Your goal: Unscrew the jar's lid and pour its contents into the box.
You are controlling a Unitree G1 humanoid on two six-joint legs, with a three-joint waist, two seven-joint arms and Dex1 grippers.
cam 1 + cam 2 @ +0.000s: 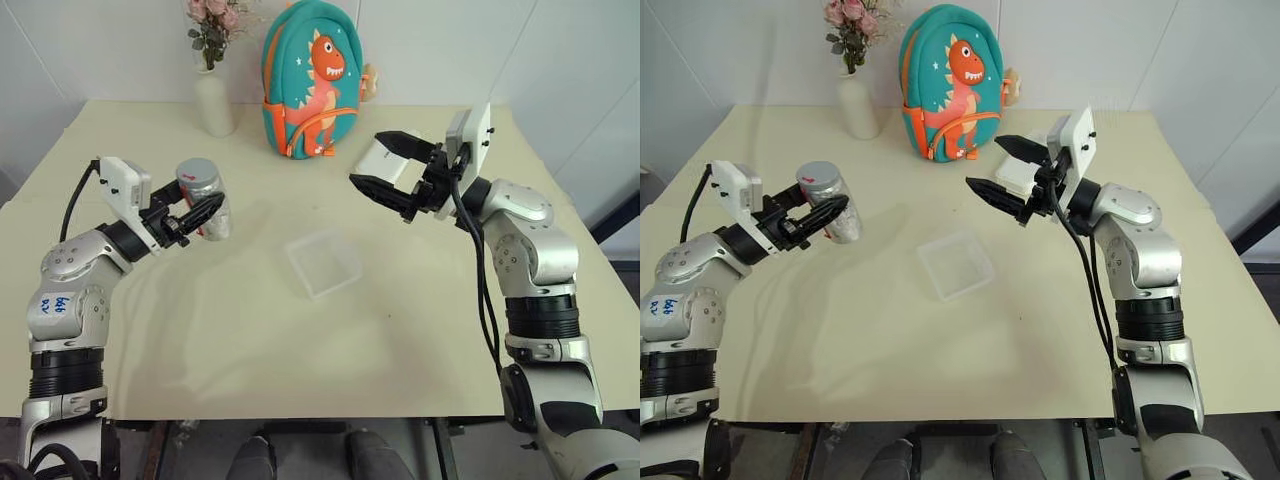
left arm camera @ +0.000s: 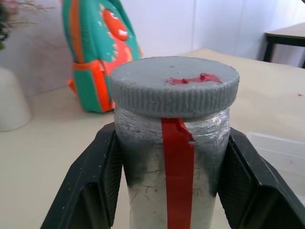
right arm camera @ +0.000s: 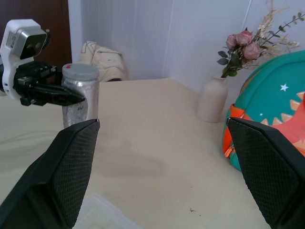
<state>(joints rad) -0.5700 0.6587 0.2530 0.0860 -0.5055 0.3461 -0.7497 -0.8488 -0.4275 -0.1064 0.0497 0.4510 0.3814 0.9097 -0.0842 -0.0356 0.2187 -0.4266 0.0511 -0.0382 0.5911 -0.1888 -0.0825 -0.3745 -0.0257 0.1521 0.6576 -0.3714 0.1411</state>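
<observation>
Three risks | left gripper (image 1: 200, 212) clamped on the jar (image 1: 203, 196), held upright above the bench (image 1: 240, 330), lid (image 2: 174, 85) on: jar may spin in that side-grip when the lid is twisted | box (image 1: 323, 263) mid-bench, empty, light: could slide | right gripper (image 1: 388, 168) spread wide, empty, well apart from the lid: may close off-centre

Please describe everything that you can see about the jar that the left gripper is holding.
The jar is a small cylinder with a clear, silvery wrapped wall, pale below and darker grey near the top. A red strip runs down its side. Its grey ribbed lid is on, flat-topped, with a red smear on top. The jar stands about upright, lifted above the table, at the robot's left. The left gripper clamps its body below the lid, one black finger on each side. Nothing else touches it.
</observation>
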